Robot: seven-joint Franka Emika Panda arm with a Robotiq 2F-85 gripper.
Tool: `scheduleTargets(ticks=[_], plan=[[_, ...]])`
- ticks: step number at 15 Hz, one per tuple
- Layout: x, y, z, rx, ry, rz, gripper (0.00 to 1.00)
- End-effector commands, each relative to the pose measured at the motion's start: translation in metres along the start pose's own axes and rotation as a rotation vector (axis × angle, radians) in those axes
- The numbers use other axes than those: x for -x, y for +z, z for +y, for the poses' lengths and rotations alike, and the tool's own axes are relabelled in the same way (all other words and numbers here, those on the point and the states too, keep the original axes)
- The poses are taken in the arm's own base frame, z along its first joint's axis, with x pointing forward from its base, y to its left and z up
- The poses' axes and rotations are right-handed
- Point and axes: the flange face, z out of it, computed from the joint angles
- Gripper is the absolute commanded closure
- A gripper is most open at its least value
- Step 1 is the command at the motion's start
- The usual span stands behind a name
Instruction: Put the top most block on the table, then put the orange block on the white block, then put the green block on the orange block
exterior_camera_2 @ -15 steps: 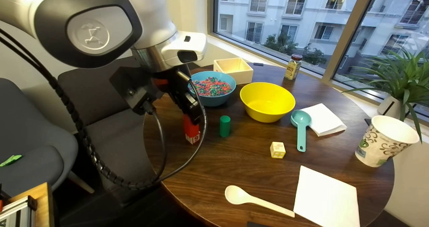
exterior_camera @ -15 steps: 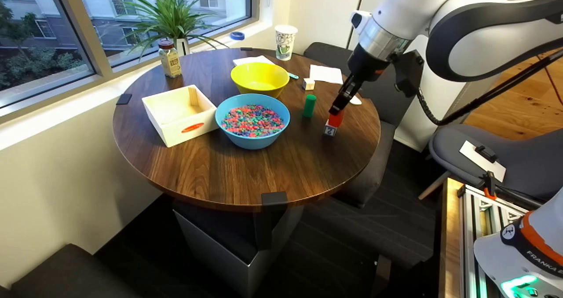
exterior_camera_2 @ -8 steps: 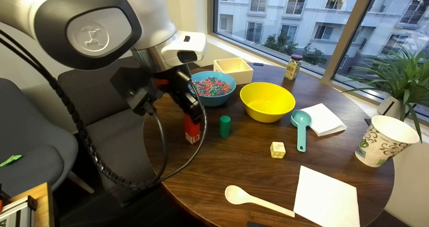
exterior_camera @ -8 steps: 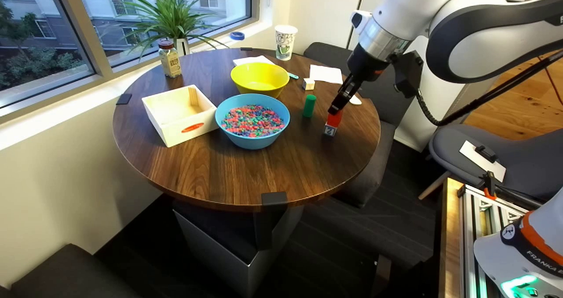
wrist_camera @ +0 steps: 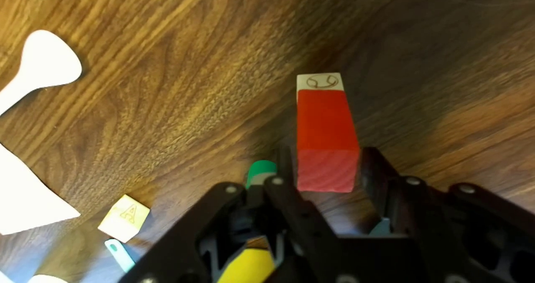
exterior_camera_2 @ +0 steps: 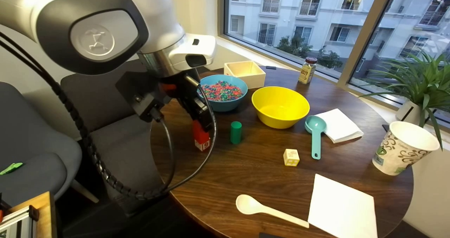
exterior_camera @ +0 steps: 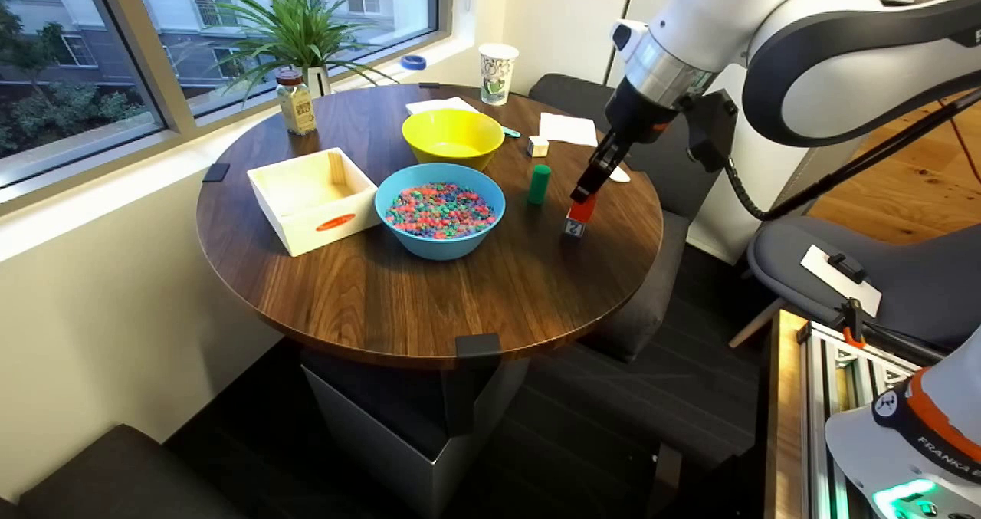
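Observation:
In both exterior views the orange block (exterior_camera: 582,209) (exterior_camera_2: 201,134) stands upright on the white block (exterior_camera: 574,228), a printed cube on the round dark table (exterior_camera: 429,304). The wrist view shows the orange block (wrist_camera: 326,120) from above, with the white block (wrist_camera: 319,81) peeking out past its far end. My gripper (wrist_camera: 328,161) straddles the orange block's upper end, open slightly, with thin gaps beside it. The green block (exterior_camera_2: 236,132), a cylinder, stands upright on the table beside this stack. In the wrist view one finger partly hides the green block (wrist_camera: 262,166).
A pale lettered cube (exterior_camera_2: 291,157) lies near the teal measuring spoon (exterior_camera_2: 316,139). The yellow bowl (exterior_camera: 448,157), bead-filled blue bowl (exterior_camera: 437,248) and wooden box (exterior_camera: 306,231) stand past the green block. A spoon (exterior_camera_2: 272,213), napkin (exterior_camera_2: 342,206) and paper cup (exterior_camera_2: 404,150) are also out.
The jaws have spread a little off the orange block. That block has shifted slightly and lines up better over the white block. The green block has stayed put.

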Motion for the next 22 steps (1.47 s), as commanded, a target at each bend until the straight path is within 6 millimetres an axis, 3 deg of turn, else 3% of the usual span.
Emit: scheduleTargets(ticks=[1, 3, 4, 12, 22], plan=[[0.008, 0.0, -0.003, -0.005, -0.002, 0.01, 0.19], [0.007, 0.0, -0.003, -0.004, -0.002, 0.012, 0.03], [0.006, -0.001, -0.002, -0.003, -0.001, 0.017, 0.0], [-0.024, -0.002, 0.027, 0.012, 0.127, 0.077, 0.0], [-0.054, 0.034, 0.039, 0.016, 0.235, 0.039, 0.0]])
